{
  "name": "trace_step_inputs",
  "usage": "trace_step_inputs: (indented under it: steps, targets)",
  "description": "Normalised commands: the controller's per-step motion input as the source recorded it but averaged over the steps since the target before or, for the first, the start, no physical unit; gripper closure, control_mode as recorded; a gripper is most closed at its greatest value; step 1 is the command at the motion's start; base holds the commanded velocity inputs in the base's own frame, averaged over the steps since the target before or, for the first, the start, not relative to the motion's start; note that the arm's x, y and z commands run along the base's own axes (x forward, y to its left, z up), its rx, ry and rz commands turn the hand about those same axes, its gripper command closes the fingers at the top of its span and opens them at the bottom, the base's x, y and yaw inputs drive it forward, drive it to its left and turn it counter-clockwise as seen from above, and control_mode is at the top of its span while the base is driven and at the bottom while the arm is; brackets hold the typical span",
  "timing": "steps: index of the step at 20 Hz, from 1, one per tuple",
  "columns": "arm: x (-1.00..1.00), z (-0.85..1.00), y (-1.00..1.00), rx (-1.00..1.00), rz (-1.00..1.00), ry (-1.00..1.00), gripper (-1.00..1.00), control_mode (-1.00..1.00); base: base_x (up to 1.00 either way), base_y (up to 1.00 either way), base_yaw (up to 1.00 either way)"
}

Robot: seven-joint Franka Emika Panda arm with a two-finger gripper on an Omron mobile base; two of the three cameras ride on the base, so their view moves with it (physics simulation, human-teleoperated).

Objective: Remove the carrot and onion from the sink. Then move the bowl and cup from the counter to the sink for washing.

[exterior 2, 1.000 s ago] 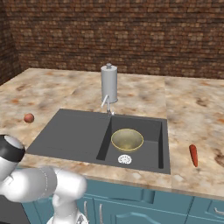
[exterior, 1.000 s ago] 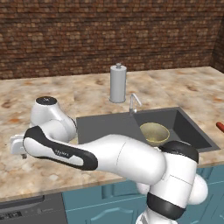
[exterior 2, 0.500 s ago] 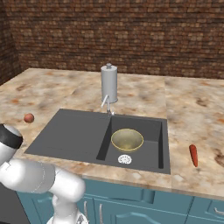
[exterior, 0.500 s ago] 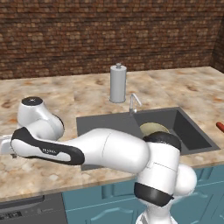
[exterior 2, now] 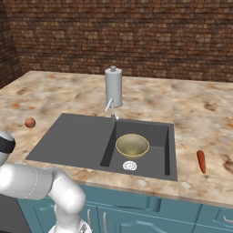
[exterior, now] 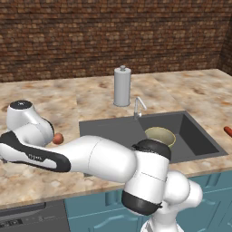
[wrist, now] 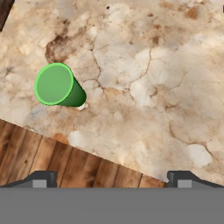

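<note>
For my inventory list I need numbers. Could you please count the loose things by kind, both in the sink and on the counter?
Vegetables: 2, the onion and the carrot, both on the counter.
Dishes: 2, the bowl in the sink and the green cup on the counter.
Grey canister: 1, behind the faucet.
Total: 5.

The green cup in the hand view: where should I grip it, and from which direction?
Grip the green cup across its round wall just below the rim, coming straight down from above. It stands upright on the counter with its flat top facing the camera, free on all sides. The open gripper must first shift over it.
</note>
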Motion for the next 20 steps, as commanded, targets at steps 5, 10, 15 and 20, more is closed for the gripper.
trace_step_inputs:
  steps: [5,10,15,20]
  targets:
    - [0.17,-0.17,0.23,0.00,0.01,0.00,-1.00,-1.00,0.00,0.00,0.00]
    - [0.16,-0.21,0.18,0.00,0.06,0.02,-1.00,-1.00,0.00,0.00,0.00]
    - [0.12,-0.21,0.21,0.00,0.06,0.00,-1.00,-1.00,0.00,0.00,0.00]
    - [0.16,-0.21,0.25,0.00,0.01,0.00,-1.00,-1.00,0.00,0.00,0.00]
